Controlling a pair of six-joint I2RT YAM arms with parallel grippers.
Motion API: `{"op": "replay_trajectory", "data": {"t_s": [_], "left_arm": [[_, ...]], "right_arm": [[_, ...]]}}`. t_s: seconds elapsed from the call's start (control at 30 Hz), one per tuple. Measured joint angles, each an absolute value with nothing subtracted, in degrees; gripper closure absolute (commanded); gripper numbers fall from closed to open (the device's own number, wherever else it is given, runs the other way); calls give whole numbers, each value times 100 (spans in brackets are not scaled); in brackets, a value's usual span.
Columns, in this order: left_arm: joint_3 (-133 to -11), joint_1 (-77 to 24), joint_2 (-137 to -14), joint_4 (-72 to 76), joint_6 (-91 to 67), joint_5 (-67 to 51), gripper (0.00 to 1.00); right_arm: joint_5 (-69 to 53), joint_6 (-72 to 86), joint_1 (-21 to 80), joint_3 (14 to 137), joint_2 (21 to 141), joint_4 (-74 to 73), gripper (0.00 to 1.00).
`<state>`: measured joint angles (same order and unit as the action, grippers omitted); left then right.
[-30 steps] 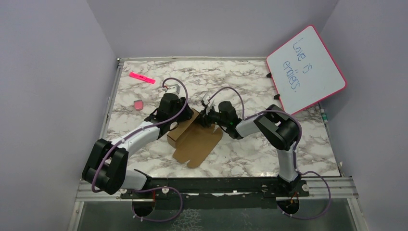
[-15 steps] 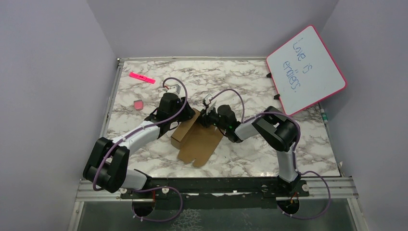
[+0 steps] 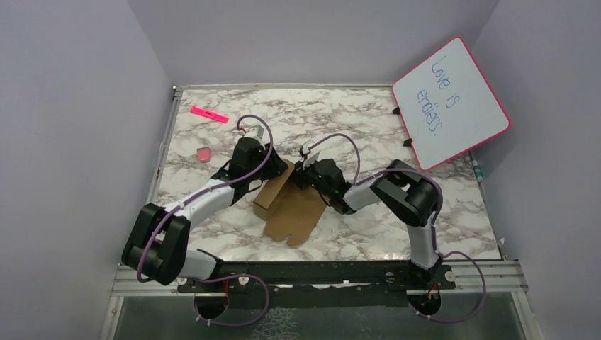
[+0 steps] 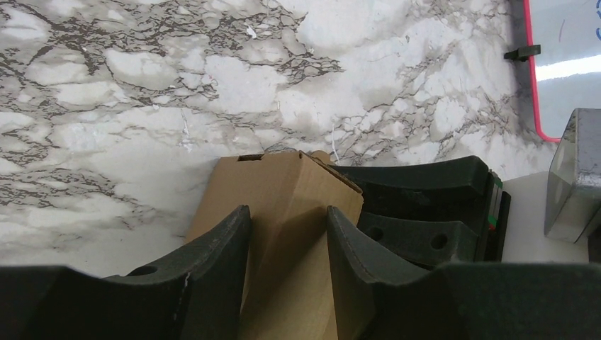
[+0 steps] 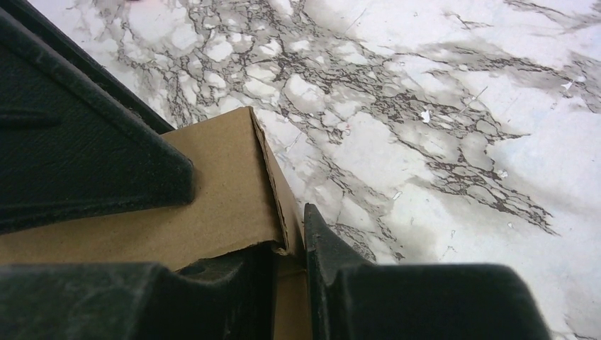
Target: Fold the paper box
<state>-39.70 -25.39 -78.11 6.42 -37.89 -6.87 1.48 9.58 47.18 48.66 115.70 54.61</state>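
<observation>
Tearing is the main risk here. The paper box (image 3: 293, 210) lies at the middle of the worktop (image 3: 368, 117), with its folded wall raised on the 11 o'clock side and a flat flap running toward 6. The left jaws pinch that raised wall. The right jaws, at 1 o'clock of the box, nip a thin flap edge (a shallow bite, it seems). If the arms pull apart, the crease may rip, or the edge may slip free and the wall spring flat.

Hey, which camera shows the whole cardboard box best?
The top external view: the box appears almost whole, with its raised folded part and flat flaps. The left wrist and right wrist views each catch just one close-up corner of cardboard.
</observation>
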Motion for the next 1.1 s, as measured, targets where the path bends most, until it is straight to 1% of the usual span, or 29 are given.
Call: {"op": "replay_trajectory", "data": {"t_s": [0.33,0.43,0.5,0.7,0.8,0.93,1.1], "left_arm": [[-3892,-2528,-7601,635,-3944,-720,57],[-3885,-2521,-7559,635,-3988,-727,57],[-3876,-2519,-7542,635,-3997,-727,56],[-3876,-2536,-7474,366,-3972,-786,44],[-4005,-2600,-7402,-40,-3863,-794,36],[-4421,-2646,-7225,-714,-3588,-604,30],[-4853,-2659,-6941,-1173,-3240,-311,25]], "right_arm": [[624,1372,4845,4856,11463,5380,78],[711,1461,4875,4856,11450,5384,76],[733,1500,4882,4856,11448,5389,73],[694,1490,4877,4816,11448,5452,63],[655,1494,4877,4628,11393,5605,56],[609,1376,4875,4305,11074,5647,46],[600,1258,4869,4038,10416,5529,37]]}}
